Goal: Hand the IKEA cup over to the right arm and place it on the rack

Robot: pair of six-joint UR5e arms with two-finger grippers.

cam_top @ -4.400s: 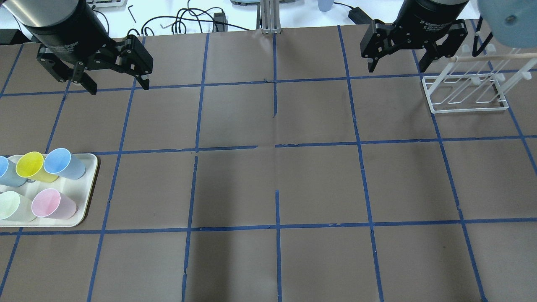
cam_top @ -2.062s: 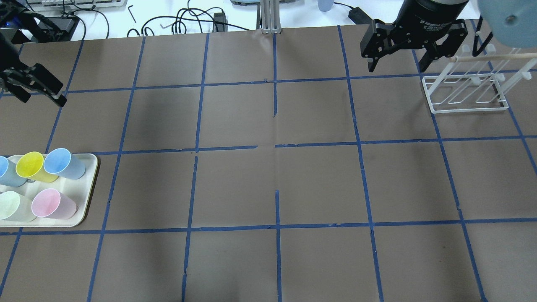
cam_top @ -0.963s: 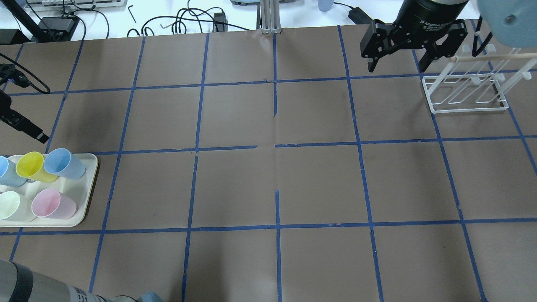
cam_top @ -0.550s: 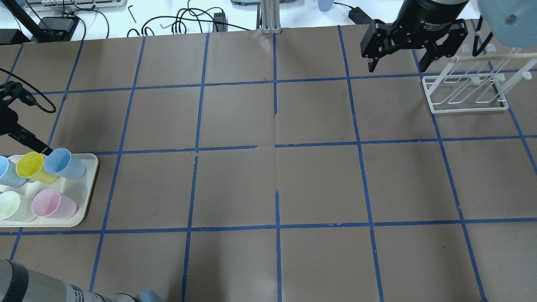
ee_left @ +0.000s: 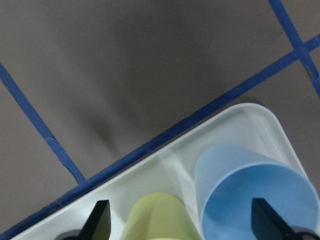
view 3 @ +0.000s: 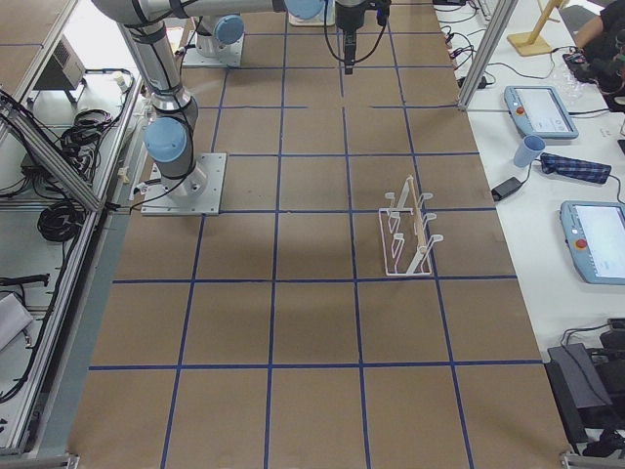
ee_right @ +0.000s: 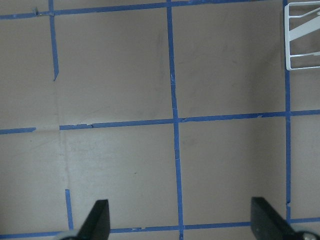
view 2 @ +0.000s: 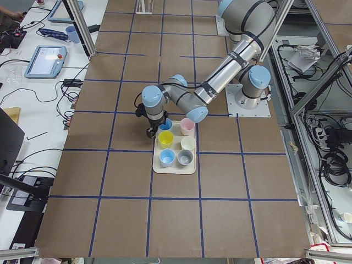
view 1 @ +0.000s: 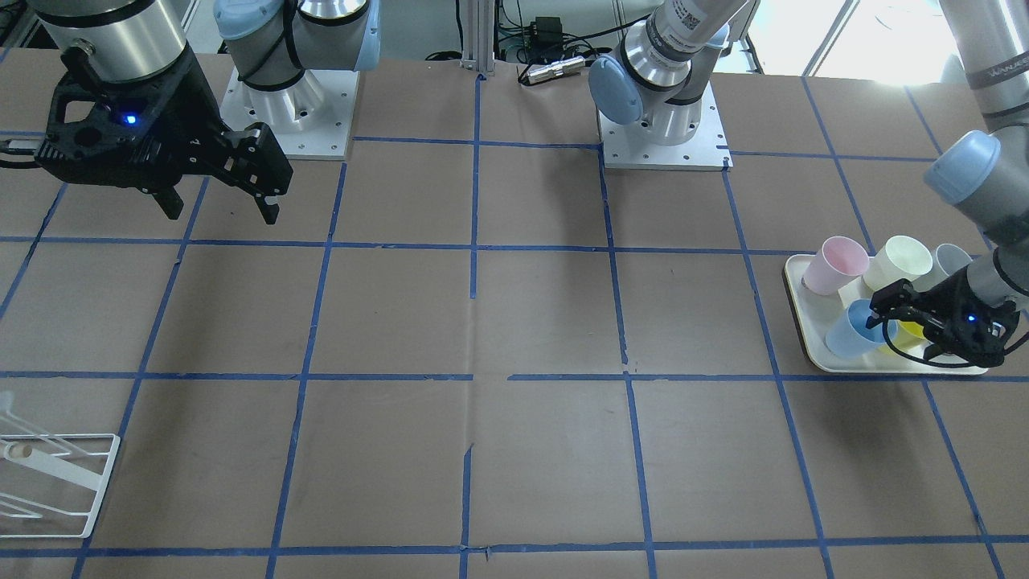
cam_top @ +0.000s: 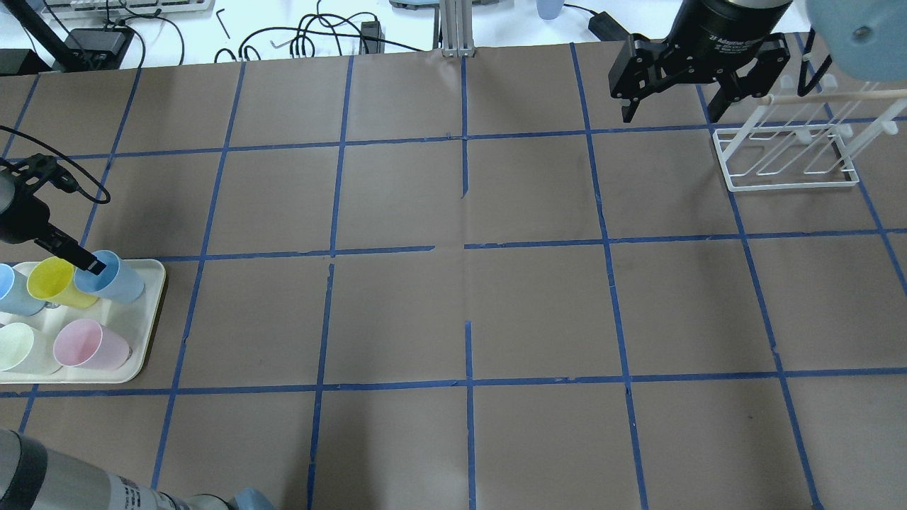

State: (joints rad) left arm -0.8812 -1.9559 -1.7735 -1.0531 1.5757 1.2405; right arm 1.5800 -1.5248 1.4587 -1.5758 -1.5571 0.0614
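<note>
The IKEA cup (cam_top: 117, 280) is a pale blue tumbler at the right far corner of a cream tray (cam_top: 152, 312). It also shows in the front view (view 1: 848, 334) and in the left wrist view (ee_left: 255, 195). My left gripper (view 1: 908, 323) is open and hangs low over the tray. One of its fingers (cam_top: 91, 264) is over the cup's mouth, and a yellow cup (ee_left: 160, 220) lies between the two. My right gripper (cam_top: 669, 112) is open and empty, high beside the white wire rack (cam_top: 786, 180). A second blue cup (cam_top: 10, 294) stands at the tray's left.
The tray also holds a pink cup (cam_top: 88, 346) and a pale cream cup (cam_top: 18, 347). The table is brown paper with a blue tape grid (cam_top: 468, 248). Cables and gear (cam_top: 312, 35) lie beyond the far edge.
My left gripper has swung from high at the far left down to the tray, and its finger now reaches over the blue cup. The right arm has not moved.
</note>
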